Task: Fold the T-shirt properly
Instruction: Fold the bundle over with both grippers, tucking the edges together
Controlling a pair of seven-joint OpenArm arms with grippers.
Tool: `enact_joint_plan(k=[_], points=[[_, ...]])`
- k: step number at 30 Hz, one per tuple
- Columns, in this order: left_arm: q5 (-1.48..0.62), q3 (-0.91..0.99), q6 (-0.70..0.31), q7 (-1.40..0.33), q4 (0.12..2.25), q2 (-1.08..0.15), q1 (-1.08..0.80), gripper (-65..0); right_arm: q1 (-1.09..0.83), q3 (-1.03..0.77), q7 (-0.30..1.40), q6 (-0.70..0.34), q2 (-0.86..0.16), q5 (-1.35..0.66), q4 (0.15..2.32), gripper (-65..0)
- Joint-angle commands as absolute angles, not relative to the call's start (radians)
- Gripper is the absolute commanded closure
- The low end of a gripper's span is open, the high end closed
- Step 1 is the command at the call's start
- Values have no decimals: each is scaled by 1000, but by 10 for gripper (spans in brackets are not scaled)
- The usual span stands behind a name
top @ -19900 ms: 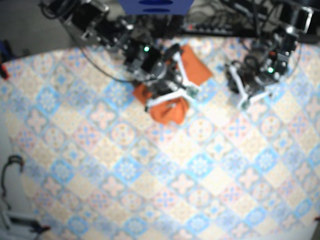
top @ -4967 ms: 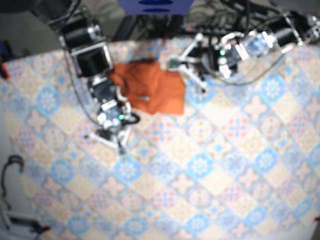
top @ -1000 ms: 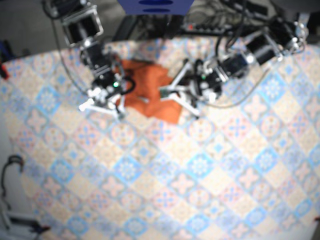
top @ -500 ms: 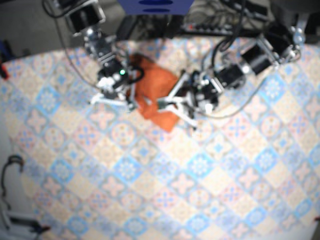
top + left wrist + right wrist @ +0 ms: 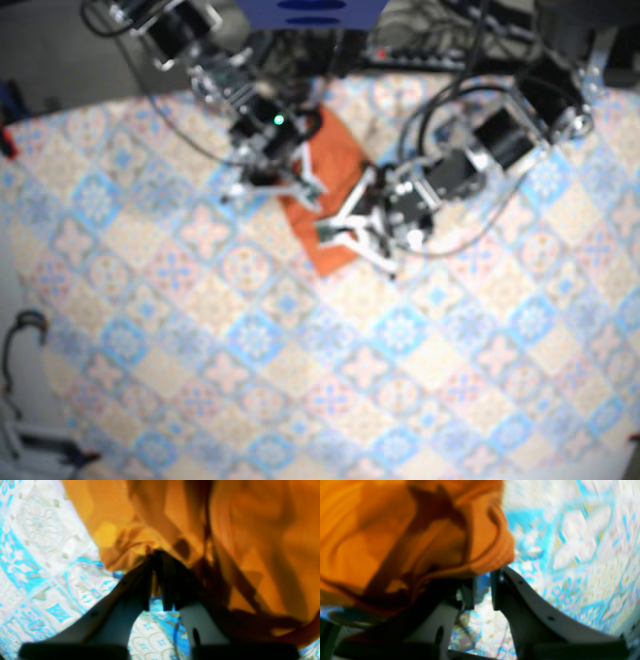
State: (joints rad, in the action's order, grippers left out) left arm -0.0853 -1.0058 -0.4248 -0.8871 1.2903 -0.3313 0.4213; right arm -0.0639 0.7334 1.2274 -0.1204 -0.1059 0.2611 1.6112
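Observation:
The orange T-shirt (image 5: 328,190) lies bunched into a narrow strip at the upper middle of the patterned table. In the base view my right gripper (image 5: 292,185) is at its left edge and my left gripper (image 5: 345,236) at its lower right corner. The left wrist view shows my left gripper (image 5: 155,558) shut on a fold of the T-shirt (image 5: 250,545). In the right wrist view my right gripper (image 5: 483,576) has its jaws nearly together, with the T-shirt's hem (image 5: 492,560) caught at the tips and cloth draped over the left finger (image 5: 466,593).
The tablecloth (image 5: 300,380) has a blue and cream tile pattern. A blue box (image 5: 310,12) and cables (image 5: 440,45) sit beyond the far edge. Both arms crowd the upper middle of the table, and a cable loop (image 5: 25,335) lies at the left edge.
My right gripper has swept rightward, carrying the shirt's left part over the rest. The shirt is now narrower. My left gripper has shifted slightly down and left with its corner.

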Motion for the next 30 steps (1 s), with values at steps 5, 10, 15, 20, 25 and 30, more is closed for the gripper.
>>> enact_joint_plan(k=[5, 10, 15, 20, 25, 30], points=[[-82, -998, -421, -877, 1300, -309, 461, -74, -22, 799, 1211, -120, -102, 266, 1632, -110], [-82, -1000, -421, -878, 1300, -282, 473, -74, 2, 825, 1213, -120, -102, 263, 1632, -110], [-81, -1000, -421, -877, 1299, -277, 484, -74, 4, 825, 1207, -153, -97, 263, 1632, -110], [-82, -937, -420, -869, 1234, -245, 486, -74, 33, 901, 1205, -153, -91, 263, 1630, -110], [-82, -911, -420, -848, 1208, -223, 486, -74, 62, 929, 1205, -153, -64, 262, 1624, -110], [-82, -911, -420, -848, 1213, -223, 478, -74, 82, 935, 1207, -153, -50, 262, 1624, -110]])
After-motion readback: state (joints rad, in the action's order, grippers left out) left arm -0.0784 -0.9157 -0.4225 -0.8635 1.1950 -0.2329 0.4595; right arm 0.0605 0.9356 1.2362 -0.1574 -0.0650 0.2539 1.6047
